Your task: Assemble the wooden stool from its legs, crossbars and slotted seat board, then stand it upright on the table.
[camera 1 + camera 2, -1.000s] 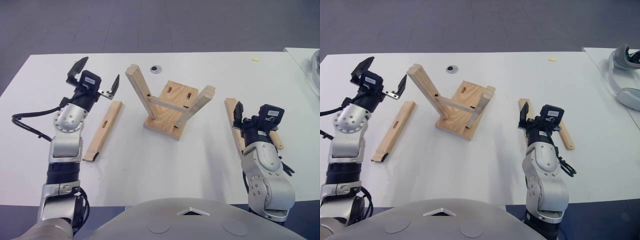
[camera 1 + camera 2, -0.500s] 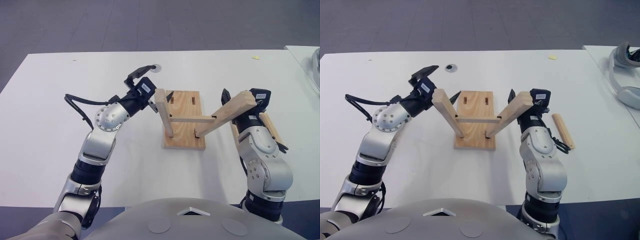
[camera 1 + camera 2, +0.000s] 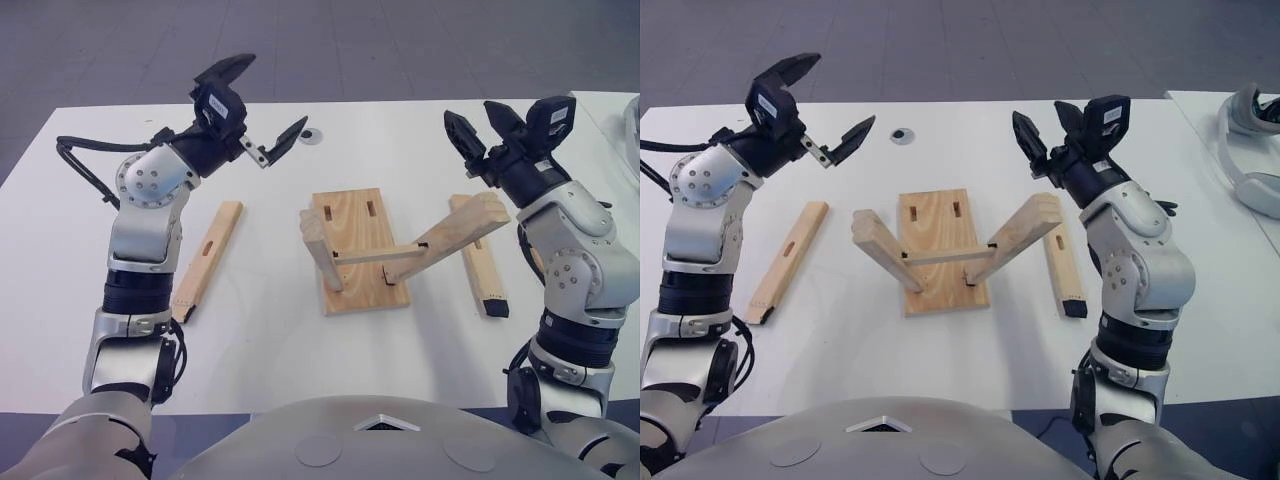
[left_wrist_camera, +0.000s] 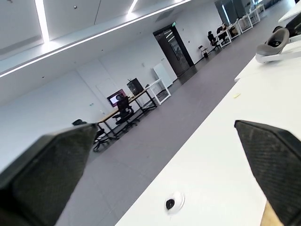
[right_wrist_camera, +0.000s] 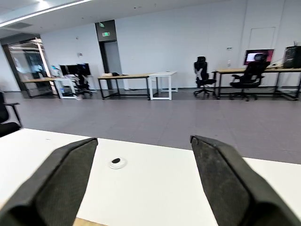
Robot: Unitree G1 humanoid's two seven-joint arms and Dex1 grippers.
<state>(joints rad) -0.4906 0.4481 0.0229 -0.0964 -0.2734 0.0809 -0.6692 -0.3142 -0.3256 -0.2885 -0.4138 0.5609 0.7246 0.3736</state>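
A white table (image 3: 300,360) carries the stool parts. Nearest lie two loose pale wooden legs. The one on the left (image 3: 207,258) has a slot in its upper face and lies well apart from the rest. The one on the right (image 3: 485,280) has a dark near end.

Between them the rectangular slotted seat board (image 3: 350,232) lies flat, with two slots showing at its far end. On its near half stand two more legs joined by a thin wooden crossbar (image 3: 375,254). The left joined leg (image 3: 320,245) tilts leftward. The right joined leg (image 3: 450,232) leans out over the loose right leg. I cannot tell whether their feet sit in slots.

Farther back, the left gripper (image 3: 274,91) hangs above the table, jaws spread wide and empty. The right gripper (image 3: 468,109) is likewise raised, parted and holding nothing. A round grey cable grommet (image 3: 313,138) sits near the table's far edge.
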